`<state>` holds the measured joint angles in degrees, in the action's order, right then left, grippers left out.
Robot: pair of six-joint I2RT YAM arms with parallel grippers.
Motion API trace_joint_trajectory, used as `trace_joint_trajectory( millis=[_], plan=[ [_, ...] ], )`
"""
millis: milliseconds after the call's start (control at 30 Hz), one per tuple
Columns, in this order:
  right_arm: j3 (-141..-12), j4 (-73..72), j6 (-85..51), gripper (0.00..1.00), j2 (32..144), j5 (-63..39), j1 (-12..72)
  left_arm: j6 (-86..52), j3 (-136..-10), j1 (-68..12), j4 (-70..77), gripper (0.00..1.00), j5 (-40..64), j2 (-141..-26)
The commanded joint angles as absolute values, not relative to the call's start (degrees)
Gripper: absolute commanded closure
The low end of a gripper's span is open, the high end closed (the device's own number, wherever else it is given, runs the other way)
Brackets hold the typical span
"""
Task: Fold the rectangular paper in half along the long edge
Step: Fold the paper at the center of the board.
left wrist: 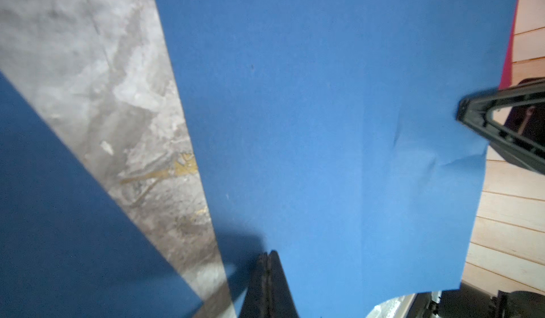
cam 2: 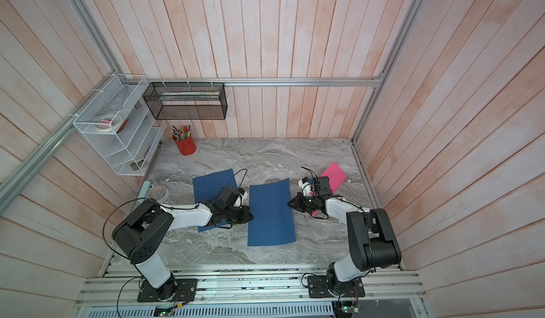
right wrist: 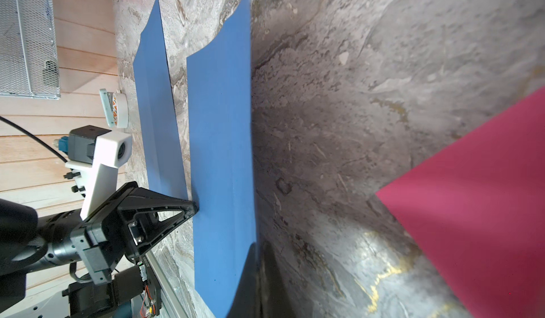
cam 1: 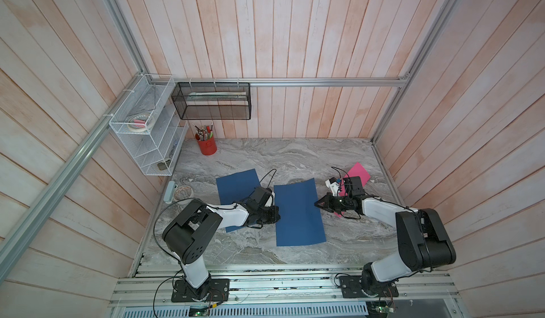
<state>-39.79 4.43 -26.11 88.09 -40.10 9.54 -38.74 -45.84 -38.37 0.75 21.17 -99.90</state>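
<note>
Centrally on the marble table (cam 1: 295, 160) lies the blue paper (cam 1: 299, 216), its long edges running near to far and its far right corner curling up a little. In both top views the 2 grippers meet it from opposite sides, about halfway along each long edge.

The left gripper (cam 1: 277, 213) comes in from the left with its jaws pressed together at the paper's left edge. In its own wrist view both fingers are on top of the paper. The left arm rises from its base at the near left and bends sharply at the elbow. Its white forearm reaches low to the right across a second blue sheet (cam 1: 236, 185).

The right gripper (cam 1: 316, 204) is closed on the right edge, pinching it. That edge stands slightly off the table, and small creases spread through the paper from the tip (left wrist: 461, 110). The right arm stands at the near right with its elbow high. Its forearm slopes down to the left, over the near corner of a pink sheet (cam 1: 359, 172).

Further out, a tape roll (cam 1: 182, 192) sits by the left wall, and a red cup (cam 1: 207, 148) of pens stands at the far left.
</note>
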Motion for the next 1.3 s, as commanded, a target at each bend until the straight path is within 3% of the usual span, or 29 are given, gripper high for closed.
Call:
trace_joint_trajectory(
  millis=[0, 533, 967, 1267],
  plan=[
    [-41.0, 5.8, -24.8, 1.0, 89.0, -39.6, 9.1, -37.6, -45.3, -38.4, -2.2, 1.0, 19.1, -98.8],
    [-41.8, 1.4, -30.7, 1.0, 87.5, -43.7, 12.6, -40.0, -43.9, -38.8, 2.4, 1.0, 21.6, -102.0],
    [-43.2, -15.5, -44.2, 1.0, 93.9, -46.0, 22.0, -40.9, -43.6, -39.3, 4.4, 1.0, 22.2, -103.4],
    [-47.3, -17.6, -45.5, 1.0, 100.8, -44.5, 26.9, -41.1, -43.3, -39.3, 4.4, 1.0, 22.0, -103.4]
  ],
)
